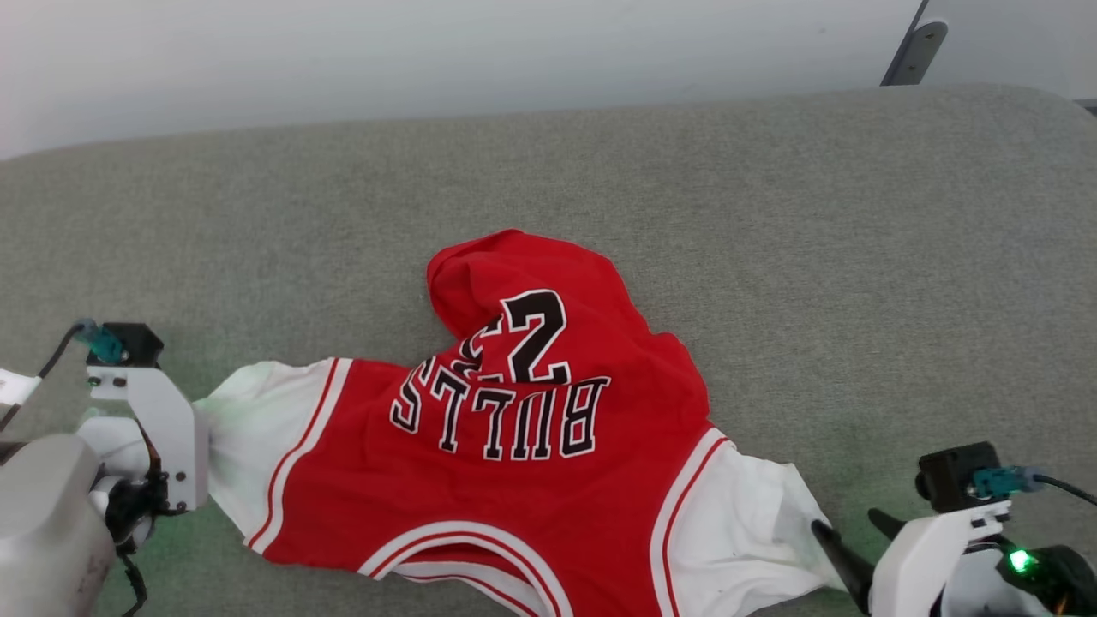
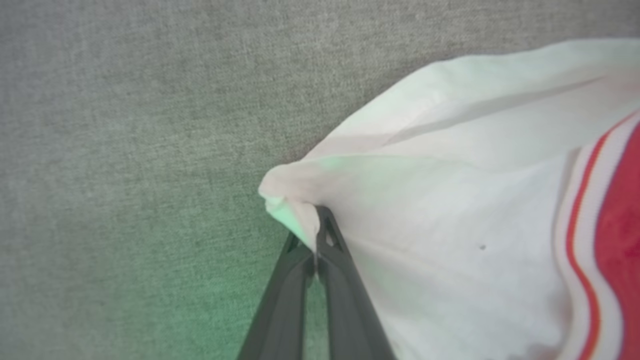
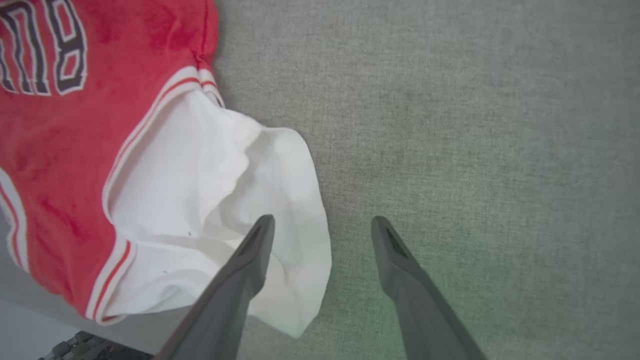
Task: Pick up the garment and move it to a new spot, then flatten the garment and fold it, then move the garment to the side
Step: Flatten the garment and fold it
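The red Bulls 23 jersey lies print-up on the grey upholstered surface, in the lower middle of the head view. Its hem end is bunched toward the upper centre. Its long axis runs sleeve to sleeve, from lower left to lower right.

The left gripper is closed, pinching the outer tip of the white left sleeve.

The right gripper stands wide and holds nothing. In the right wrist view one finger is over the white right sleeve and the other over bare upholstery, so the sleeve's outer edge falls between them.

Judgement: the right arm is the nearer to that sleeve. The coming move depends on closing across that edge.
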Controlling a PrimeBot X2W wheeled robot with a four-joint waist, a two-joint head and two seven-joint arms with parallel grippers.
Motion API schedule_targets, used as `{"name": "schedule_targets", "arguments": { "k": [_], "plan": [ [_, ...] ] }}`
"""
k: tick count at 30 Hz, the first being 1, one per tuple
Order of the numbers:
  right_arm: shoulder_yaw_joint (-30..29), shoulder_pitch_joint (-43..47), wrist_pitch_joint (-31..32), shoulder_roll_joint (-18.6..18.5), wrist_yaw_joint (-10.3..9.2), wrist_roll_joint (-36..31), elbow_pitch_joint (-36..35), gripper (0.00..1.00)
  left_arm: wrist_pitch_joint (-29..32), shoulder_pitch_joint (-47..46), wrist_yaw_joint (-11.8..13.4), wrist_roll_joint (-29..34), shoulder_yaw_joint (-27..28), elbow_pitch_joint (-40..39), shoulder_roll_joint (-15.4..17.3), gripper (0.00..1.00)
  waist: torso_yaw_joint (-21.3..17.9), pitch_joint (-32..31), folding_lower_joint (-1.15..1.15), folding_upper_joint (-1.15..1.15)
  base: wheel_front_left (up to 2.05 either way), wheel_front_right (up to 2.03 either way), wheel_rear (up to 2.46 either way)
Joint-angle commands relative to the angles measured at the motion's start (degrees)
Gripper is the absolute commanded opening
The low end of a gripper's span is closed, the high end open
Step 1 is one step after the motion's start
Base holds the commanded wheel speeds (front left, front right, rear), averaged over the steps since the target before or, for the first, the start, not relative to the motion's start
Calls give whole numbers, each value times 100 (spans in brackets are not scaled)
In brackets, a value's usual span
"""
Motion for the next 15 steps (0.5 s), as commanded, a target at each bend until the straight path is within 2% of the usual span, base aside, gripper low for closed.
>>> {"name": "schedule_targets", "arguments": {
  "k": [1,10,11,13,15],
  "plan": [
    [-23,-69,31,69,-8,65,126,100,12,96,1,5,-93,22,-179,0,30,33,0,0,0,0,0],
    [421,-484,466,53,-8,394,1121,100,-74,-79,-3,6,-144,-16,-284,0,191,168,0,0,0,0,0],
    [517,-520,543,32,-8,429,1239,97,-83,-93,-3,3,-152,-17,-299,0,207,174,0,0,0,0,0],
    [614,-579,579,7,-8,516,1430,0,-101,-109,-3,-2,-162,-10,-319,0,228,175,0,0,0,0,0],
    [614,-655,593,-51,-7,456,1545,0,-94,-118,-4,-23,-168,4,-339,0,245,158,0,0,0,0,0]
  ]
}}
